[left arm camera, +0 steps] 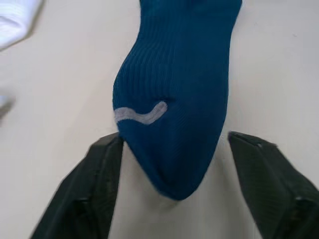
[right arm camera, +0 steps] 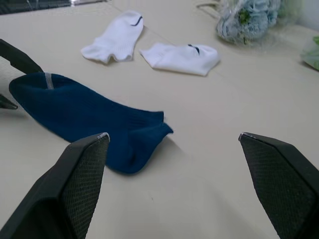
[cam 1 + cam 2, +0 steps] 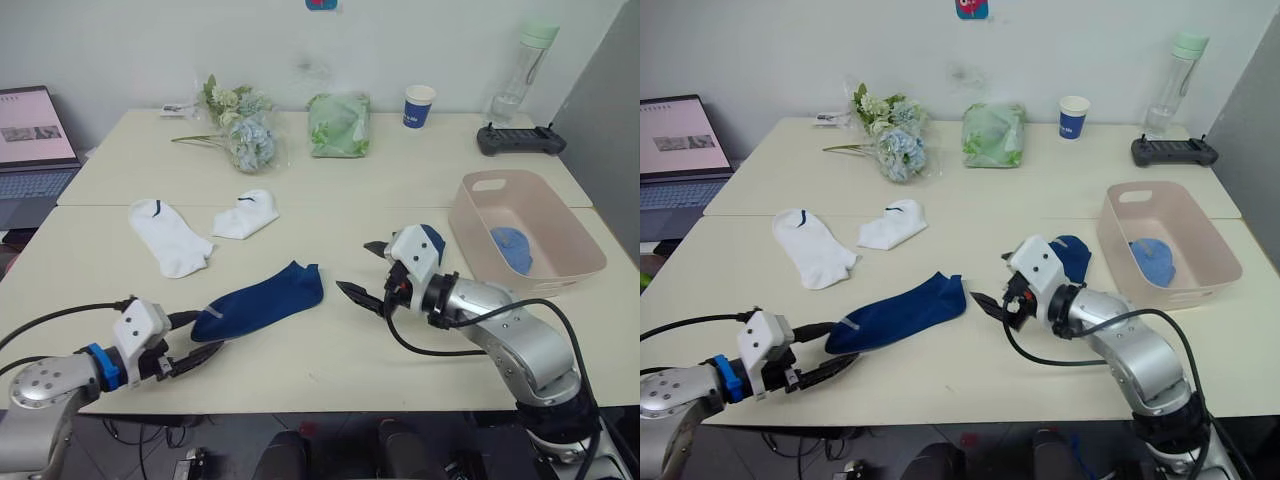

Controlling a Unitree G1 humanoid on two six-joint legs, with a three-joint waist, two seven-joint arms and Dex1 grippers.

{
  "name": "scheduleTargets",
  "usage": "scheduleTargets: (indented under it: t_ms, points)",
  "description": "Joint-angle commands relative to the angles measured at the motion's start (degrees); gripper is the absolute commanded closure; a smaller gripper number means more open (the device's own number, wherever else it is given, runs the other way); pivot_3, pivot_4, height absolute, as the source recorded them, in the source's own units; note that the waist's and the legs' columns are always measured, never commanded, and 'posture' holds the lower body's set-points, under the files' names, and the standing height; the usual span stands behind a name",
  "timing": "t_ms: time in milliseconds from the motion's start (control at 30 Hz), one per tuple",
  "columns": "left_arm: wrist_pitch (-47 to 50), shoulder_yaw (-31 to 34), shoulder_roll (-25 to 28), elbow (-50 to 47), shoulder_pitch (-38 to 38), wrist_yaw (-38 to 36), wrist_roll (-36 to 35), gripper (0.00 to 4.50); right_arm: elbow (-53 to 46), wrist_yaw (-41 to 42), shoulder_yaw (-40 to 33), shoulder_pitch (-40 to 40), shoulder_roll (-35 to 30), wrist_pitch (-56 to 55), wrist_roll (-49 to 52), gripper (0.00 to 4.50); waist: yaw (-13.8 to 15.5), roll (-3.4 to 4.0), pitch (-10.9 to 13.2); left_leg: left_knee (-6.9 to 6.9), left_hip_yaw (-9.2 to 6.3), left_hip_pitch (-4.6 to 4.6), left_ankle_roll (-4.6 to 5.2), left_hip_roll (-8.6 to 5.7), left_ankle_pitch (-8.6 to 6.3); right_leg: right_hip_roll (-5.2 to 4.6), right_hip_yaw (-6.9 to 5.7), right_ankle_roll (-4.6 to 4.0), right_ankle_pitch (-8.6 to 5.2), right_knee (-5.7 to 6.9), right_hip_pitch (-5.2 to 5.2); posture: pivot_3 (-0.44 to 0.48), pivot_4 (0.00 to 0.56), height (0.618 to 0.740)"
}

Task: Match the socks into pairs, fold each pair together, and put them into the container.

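A navy sock lies flat near the table's front edge. Its toe end sits between the fingers of my left gripper, which is open on either side of it. My right gripper hovers open just right of the sock's cuff end, holding nothing. A second navy sock lies behind that gripper. Two white socks lie apart at the left middle. At the right stands the pale pink container, with light blue socks bundled inside.
Along the back of the table are a flower bunch, a green bag, a blue-and-white paper cup, a bottle and a black controller. A laptop sits at the far left.
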Motion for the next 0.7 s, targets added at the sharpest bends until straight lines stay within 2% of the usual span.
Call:
scheduleTargets:
  t_ms: [33,167,267,300,367,433,600,633,700]
  points:
    - [4.65,3.70,2.14,-1.67,0.05,-0.23,-3.39,0.04,1.99,-1.34,0.48,-2.22,1.43,-1.20,-1.23,0.00,0.00,0.00,0.00,0.00,0.00,0.02,0.00,-0.01,0.00,0.00,0.01,-0.01,0.00,0.01,0.01,0.000,0.150,0.740]
    - [14.13,5.12,3.72,-5.98,3.23,-1.50,-8.40,0.04,2.89,-1.17,1.33,-3.23,2.08,-2.09,-2.07,0.00,-0.06,0.01,0.00,0.00,0.05,0.00,0.00,-0.03,0.00,0.00,0.05,0.00,0.00,0.00,-0.01,0.000,0.150,0.740]
    - [15.41,7.50,2.27,-6.93,2.54,0.87,-10.03,0.04,3.02,-0.98,2.01,-3.01,2.57,-2.38,-2.46,0.00,0.01,0.00,0.00,0.00,0.05,-0.08,0.00,-0.02,0.00,-0.01,0.05,0.00,0.00,-0.06,-0.09,0.000,0.150,0.740]
    - [11.50,7.58,1.81,-6.02,1.93,1.36,-7.95,0.04,3.09,-0.95,2.22,-2.95,2.76,-2.49,-2.61,0.00,0.01,0.01,0.00,0.00,0.03,-0.10,0.00,0.00,0.00,0.00,0.04,0.00,0.00,-0.04,-0.12,0.000,0.150,0.740]
    - [-10.15,6.29,1.23,-1.61,0.10,3.72,3.88,0.04,3.44,-0.85,3.32,-2.84,3.16,-3.21,-3.30,0.00,0.09,0.00,0.00,-0.02,0.03,-0.09,0.00,0.01,0.00,0.00,0.03,-0.01,0.00,-0.02,-0.14,0.000,0.150,0.740]
    - [-16.92,6.10,0.27,1.80,-1.13,5.35,7.09,0.04,3.66,-0.74,4.23,-2.82,3.53,-3.75,-3.72,0.00,0.15,0.00,0.00,-0.03,0.03,-0.08,-0.01,0.01,0.00,-0.01,0.02,-0.06,0.03,0.00,-0.16,0.000,0.150,0.740]
    - [-11.79,7.44,-3.19,4.90,-3.79,10.96,3.79,0.04,4.17,-0.62,4.90,-2.87,4.08,-4.25,-3.91,0.00,0.02,-0.04,-0.01,-0.01,0.13,-0.08,-0.01,-0.02,0.00,-0.02,0.10,-0.09,0.07,-0.02,-0.17,0.000,0.150,0.740]
    - [-8.46,7.78,-3.81,4.37,-3.72,12.06,2.35,0.04,4.37,-0.68,4.92,-2.95,4.31,-4.27,-3.88,0.00,0.01,-0.05,-0.02,-0.01,0.11,-0.09,-0.01,-0.02,0.00,-0.02,0.08,-0.09,0.06,-0.02,-0.17,0.000,0.150,0.740]
    - [4.69,8.49,-4.47,2.23,-2.87,14.46,-3.58,0.04,5.02,-0.94,4.95,-3.26,5.06,-4.10,-3.78,0.00,-0.02,-0.05,-0.02,-0.02,0.11,-0.09,0.00,-0.01,0.00,-0.02,0.07,-0.08,0.06,-0.01,-0.18,0.000,0.150,0.740]
